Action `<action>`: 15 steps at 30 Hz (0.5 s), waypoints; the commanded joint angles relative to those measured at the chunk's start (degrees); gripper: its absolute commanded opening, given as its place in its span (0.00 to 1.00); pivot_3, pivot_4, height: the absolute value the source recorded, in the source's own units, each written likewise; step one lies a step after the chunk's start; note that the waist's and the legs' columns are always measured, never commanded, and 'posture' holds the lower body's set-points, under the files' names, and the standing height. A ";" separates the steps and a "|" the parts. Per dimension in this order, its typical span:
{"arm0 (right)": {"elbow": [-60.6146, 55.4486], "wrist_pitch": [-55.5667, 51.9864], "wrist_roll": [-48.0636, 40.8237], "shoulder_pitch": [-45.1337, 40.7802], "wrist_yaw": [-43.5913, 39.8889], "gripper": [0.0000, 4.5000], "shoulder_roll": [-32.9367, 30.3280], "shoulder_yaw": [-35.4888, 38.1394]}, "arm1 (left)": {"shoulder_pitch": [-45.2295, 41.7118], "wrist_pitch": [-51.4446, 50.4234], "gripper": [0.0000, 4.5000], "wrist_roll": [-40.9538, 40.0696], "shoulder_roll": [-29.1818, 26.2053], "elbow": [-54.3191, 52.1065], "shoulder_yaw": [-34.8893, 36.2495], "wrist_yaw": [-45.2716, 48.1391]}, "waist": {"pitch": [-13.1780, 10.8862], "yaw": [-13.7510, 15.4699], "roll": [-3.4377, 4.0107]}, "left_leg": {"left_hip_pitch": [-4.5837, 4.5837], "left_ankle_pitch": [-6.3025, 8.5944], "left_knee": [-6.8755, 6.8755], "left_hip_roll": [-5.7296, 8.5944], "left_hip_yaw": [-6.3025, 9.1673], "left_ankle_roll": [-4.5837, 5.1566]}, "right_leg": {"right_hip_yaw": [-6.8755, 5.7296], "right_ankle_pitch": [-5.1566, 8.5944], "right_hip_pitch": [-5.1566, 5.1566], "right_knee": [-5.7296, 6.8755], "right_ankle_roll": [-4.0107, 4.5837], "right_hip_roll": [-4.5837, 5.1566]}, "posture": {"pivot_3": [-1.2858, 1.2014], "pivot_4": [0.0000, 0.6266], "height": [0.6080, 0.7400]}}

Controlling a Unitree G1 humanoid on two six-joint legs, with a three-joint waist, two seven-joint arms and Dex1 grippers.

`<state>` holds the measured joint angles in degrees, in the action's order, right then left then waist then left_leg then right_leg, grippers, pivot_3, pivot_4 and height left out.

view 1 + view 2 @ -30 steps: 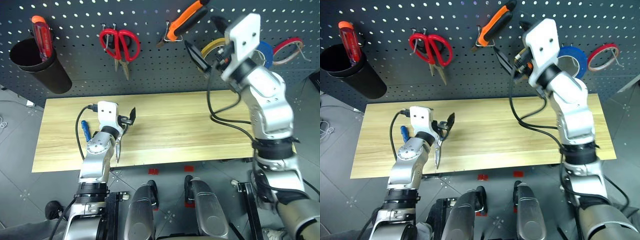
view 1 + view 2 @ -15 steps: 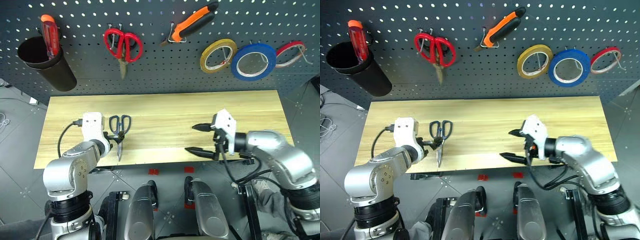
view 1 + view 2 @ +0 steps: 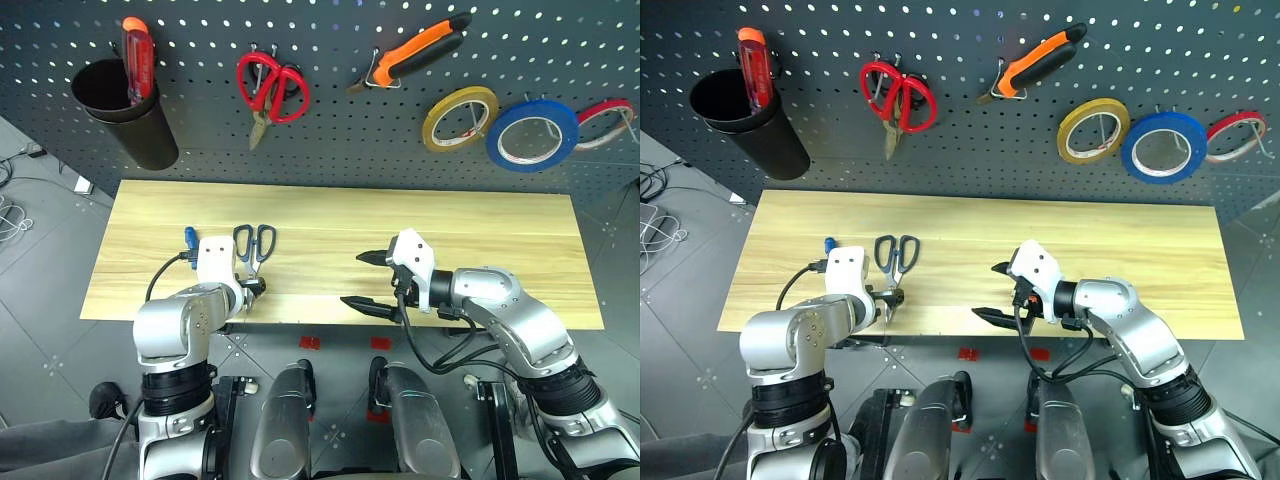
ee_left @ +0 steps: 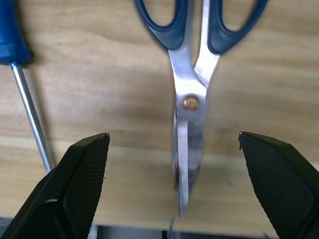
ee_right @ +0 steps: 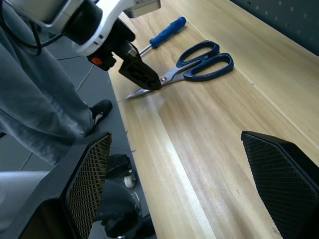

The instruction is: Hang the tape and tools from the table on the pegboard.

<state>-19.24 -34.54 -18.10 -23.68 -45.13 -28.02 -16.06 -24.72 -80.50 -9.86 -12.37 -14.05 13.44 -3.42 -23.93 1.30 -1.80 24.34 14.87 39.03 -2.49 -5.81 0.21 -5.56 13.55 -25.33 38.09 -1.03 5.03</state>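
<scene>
The dark blue-handled scissors (image 3: 254, 243) lie on the table (image 3: 480, 230) near its front left, blades toward the front edge. The blue-handled screwdriver (image 3: 186, 238) lies just left of them. My left gripper (image 4: 173, 134) is open and tipped down over the scissors (image 4: 192, 99), a finger on either side of the blades, touching nothing. At the table's front middle my right gripper (image 3: 362, 281) is open and empty. On the pegboard (image 3: 330, 140) hang the yellow tape (image 3: 460, 118) and the orange-and-black pliers (image 3: 415, 52).
A black cup (image 3: 125, 115) with a red screwdriver (image 3: 136, 55) hangs at the pegboard's left. Red scissors (image 3: 272, 88) hang beside it. Blue tape (image 3: 533, 135) and red tape (image 3: 605, 112) hang at the right. A person's trouser leg (image 5: 40, 99) stands off the table's end.
My right arm came down from the pegboard to the table's front edge, leaving the yellow tape hanging. My left gripper tipped down over the scissors' blades. The camera shifted.
</scene>
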 commanded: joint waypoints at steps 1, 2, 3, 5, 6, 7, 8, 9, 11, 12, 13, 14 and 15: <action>-2.18 -0.18 -0.80 0.75 0.12 0.99 0.79 0.04 | -0.27 4.77 0.97 2.31 -0.26 1.01 -1.95 -0.84 | 0.00 -0.04 0.00 | 0.00 0.00 -0.01 0.00 0.00 0.00 | 0.00 0.00 -0.01 0.00 0.00 0.00 | 0.52 0.59 1.00; -2.32 -0.28 -0.82 0.80 0.10 0.99 0.83 0.02 | -0.41 6.09 0.97 2.66 -0.34 1.62 -2.53 -0.71 | 0.00 -0.03 0.00 | 0.00 -0.01 -0.01 -0.01 0.02 -0.01 | -0.03 0.00 -0.01 0.00 0.01 0.00 | 0.52 0.59 1.00; -2.43 -0.34 -0.76 0.81 0.08 0.99 0.87 -0.04 | -0.69 7.06 0.97 2.79 -0.20 2.45 -2.77 -0.58 | 0.00 -0.02 0.00 | 0.00 -0.01 -0.01 -0.01 0.04 -0.01 | -0.04 0.00 0.00 0.00 0.01 0.00 | 0.52 0.59 1.00; -2.41 -0.48 -0.55 0.67 0.19 0.99 1.16 -0.22 | -1.85 11.15 0.97 3.83 -0.19 5.25 -4.35 -0.60 | 0.00 -0.01 0.00 | 0.00 -0.02 0.00 0.00 0.07 -0.02 | -0.06 0.00 0.03 0.01 0.01 0.00 | 0.51 0.59 1.00; -2.41 -0.58 -0.45 0.59 0.23 0.99 1.31 -0.32 | -2.50 12.04 0.97 4.08 -0.03 6.48 -4.75 -0.62 | 0.00 -0.02 0.00 | 0.00 -0.02 0.01 0.00 0.08 -0.01 | -0.07 0.00 0.03 0.01 0.01 0.00 | 0.51 0.60 1.00; -2.54 -0.83 -0.37 0.43 0.37 0.99 1.50 -0.46 | -3.46 12.28 0.97 4.08 0.53 8.04 -4.96 -0.66 | 0.00 -0.03 0.00 | 0.00 -0.03 0.01 0.01 0.09 0.00 | -0.08 0.00 0.04 0.01 0.01 0.01 | 0.51 0.59 1.00; -2.73 -1.09 -0.35 0.32 0.47 0.99 1.63 -0.52 | -4.15 12.29 0.97 4.08 0.99 9.18 -5.14 -0.65 | 0.00 -0.04 -0.01 | 0.00 -0.03 0.01 0.00 0.09 0.00 | -0.09 0.00 0.04 0.01 0.01 0.01 | 0.50 0.59 1.00; -3.03 -1.41 -0.38 0.21 0.54 0.99 1.70 -0.49 | -4.86 12.25 0.97 4.19 1.55 10.43 -5.35 -0.84 | 0.01 -0.04 -0.01 | 0.01 -0.03 0.02 0.01 0.10 0.00 | -0.10 0.00 0.04 0.01 0.01 0.01 | 0.50 0.58 1.00; -3.67 -1.94 -0.41 0.12 0.60 0.99 1.59 -0.36 | -6.17 12.53 0.97 3.94 2.96 12.83 -4.87 -1.07 | 0.02 -0.07 -0.03 | 0.01 -0.04 0.02 0.04 0.10 0.01 | -0.10 -0.01 0.05 0.00 0.01 0.02 | 0.50 0.58 1.00; -4.03 -2.18 -0.46 0.20 0.56 0.99 1.37 -0.21 | -6.53 13.00 0.97 4.04 3.12 13.88 -5.33 -0.80 | 0.02 -0.11 -0.03 | 0.02 -0.04 0.02 0.05 0.10 0.01 | -0.12 -0.01 0.06 -0.01 0.01 0.02 | 0.50 0.58 1.00; -4.38 -2.40 -0.51 0.33 0.55 0.99 1.16 -0.05 | -6.67 13.08 0.97 4.13 3.30 14.63 -5.49 -0.72 | 0.04 -0.14 -0.04 | 0.02 -0.04 0.02 0.05 0.11 0.01 | -0.15 -0.01 0.06 -0.01 0.01 0.02 | 0.49 0.57 1.00; -4.68 -2.67 -0.44 0.48 0.65 0.99 0.87 0.14 | -6.60 13.01 0.97 4.06 3.54 15.10 -5.38 -0.66 | 0.09 -0.19 -0.05 | 0.02 -0.04 0.02 0.05 0.11 0.01 | -0.16 -0.01 0.06 0.00 0.01 0.02 | 0.49 0.57 1.00; -4.88 -3.06 -0.36 0.60 0.83 0.99 0.60 0.36 | -6.39 12.68 0.97 4.02 3.60 15.25 -5.44 -0.54 | 0.14 -0.27 -0.04 | 0.02 -0.04 0.02 0.04 0.13 0.01 | -0.18 -0.01 0.06 0.00 0.01 0.02 | 0.49 0.56 1.00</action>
<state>-21.04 -37.29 -18.10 -23.59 -44.57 -26.85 -16.14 -32.00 -67.83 -6.29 -8.98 0.48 8.15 -4.19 -23.79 1.02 -1.84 24.36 14.83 39.05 -2.45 -5.67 0.22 -5.74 13.55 -25.27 38.10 -1.02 5.05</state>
